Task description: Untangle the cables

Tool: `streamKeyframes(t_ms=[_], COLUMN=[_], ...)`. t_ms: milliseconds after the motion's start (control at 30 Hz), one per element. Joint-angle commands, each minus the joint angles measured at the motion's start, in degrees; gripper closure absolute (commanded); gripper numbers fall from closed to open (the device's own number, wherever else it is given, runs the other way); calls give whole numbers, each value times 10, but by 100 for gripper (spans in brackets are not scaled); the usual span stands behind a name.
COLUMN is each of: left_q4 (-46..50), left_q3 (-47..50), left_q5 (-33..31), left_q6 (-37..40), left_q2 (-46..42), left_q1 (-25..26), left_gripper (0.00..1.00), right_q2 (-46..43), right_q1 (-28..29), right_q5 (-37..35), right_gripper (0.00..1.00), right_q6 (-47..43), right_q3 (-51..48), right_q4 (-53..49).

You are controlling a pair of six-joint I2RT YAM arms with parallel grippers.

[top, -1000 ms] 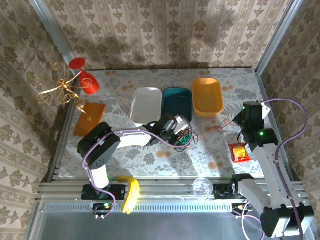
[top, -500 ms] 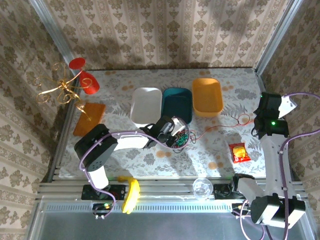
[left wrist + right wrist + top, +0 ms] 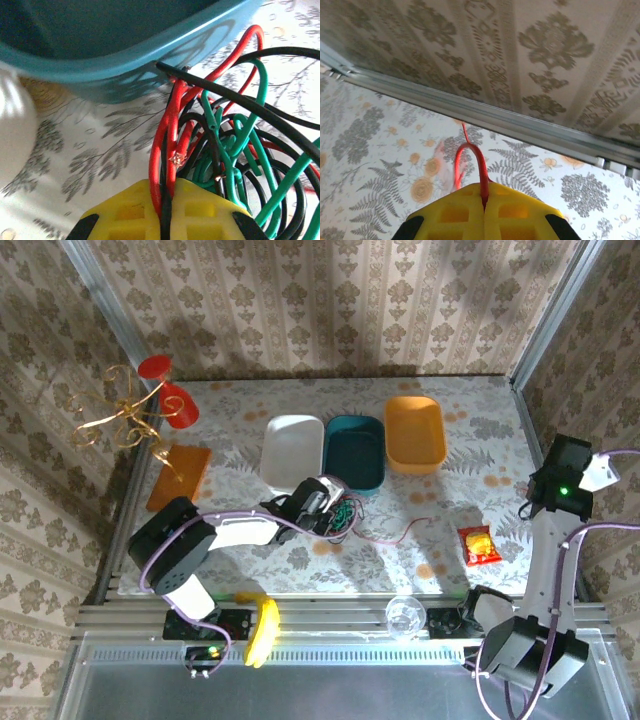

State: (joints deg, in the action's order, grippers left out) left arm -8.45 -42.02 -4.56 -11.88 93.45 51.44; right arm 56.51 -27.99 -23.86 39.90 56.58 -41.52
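The cables form a tangle (image 3: 342,513) of red (image 3: 172,115), green (image 3: 260,95) and black (image 3: 235,97) strands just in front of the teal bin (image 3: 354,448). My left gripper (image 3: 167,202) is shut on a red and a black strand at the tangle's edge, and it sits by the bin (image 3: 328,504). One red strand (image 3: 415,526) trails right across the table. My right gripper (image 3: 484,197) is shut on a red cable that loops up (image 3: 470,152) out of its yellow fingers. It hangs near the right wall (image 3: 548,502).
A white bin (image 3: 292,450) and an orange bin (image 3: 415,432) flank the teal one. A snack packet (image 3: 479,544) lies right of centre. A gold stand with a red cup (image 3: 160,400) and a brown board (image 3: 178,476) are at the left. A banana (image 3: 263,628) and a glass (image 3: 405,615) sit at the near rail.
My right gripper has swung right and nearer along the right wall, drawing the red cable out. My left gripper has shifted left with the tangle.
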Motion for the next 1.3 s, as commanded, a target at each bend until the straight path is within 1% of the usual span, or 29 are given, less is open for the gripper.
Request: streamKeyframes(t_ms=[0, 100, 167, 200, 267, 300, 367, 467, 567, 633, 767, 933, 1100, 1267], left_q4=[86, 83, 82, 80, 72, 67, 59, 45, 18, 0, -17, -34, -55, -52], left_q3=[26, 23, 8, 1, -17, -24, -41, -56, -56, -55, -54, -47, -34, -37], left_q5=[-62, -58, -49, -43, -26, -19, -14, 3, 33, 38, 39, 41, 30, 19], left_q6=[-24, -2, 18, 24, 27, 28, 34, 29, 12, 2, -6, -5, -10, -16], left_q2=[3, -3, -2, 0, 4, 7, 11, 13, 10, 13, 21, 20, 14, 17], left_q1=[-13, -5, 7, 13, 20, 20, 22, 11, -6, -11, -13, -10, -9, -7], left_gripper=[100, 100, 100, 100, 100, 100, 100, 100, 100, 100, 100, 100, 100, 100], right_q2=[-7, -4, -8, -13, -36, -47, -71, -93, -90, -70, -12, 57, 142, 236], right_q1=[-27, -29, -16, -4, 47, 79, 163, 272, 348, 377, 400, 405, 405, 404], right_q5=[44, 94, 145, 163, 177, 167, 122, 55, 7, -8, 16, 77, 111, 152], right_gripper=[100, 100, 100, 100, 100, 100, 100, 100, 100, 100, 100, 100, 100, 100], right_q6=[42, 40, 36, 36, 38, 39, 48, 58, 37, 17, -11, -51, -99, -137], right_q3=[-18, -24, -34, -40, -58, -65, -71, -66, -39, -12, 28, 50, 105, 169], right_q4=[-12, 4, 24, 36, 60, 65, 65, 75, 105, 125, 159, 209, 202, 192])
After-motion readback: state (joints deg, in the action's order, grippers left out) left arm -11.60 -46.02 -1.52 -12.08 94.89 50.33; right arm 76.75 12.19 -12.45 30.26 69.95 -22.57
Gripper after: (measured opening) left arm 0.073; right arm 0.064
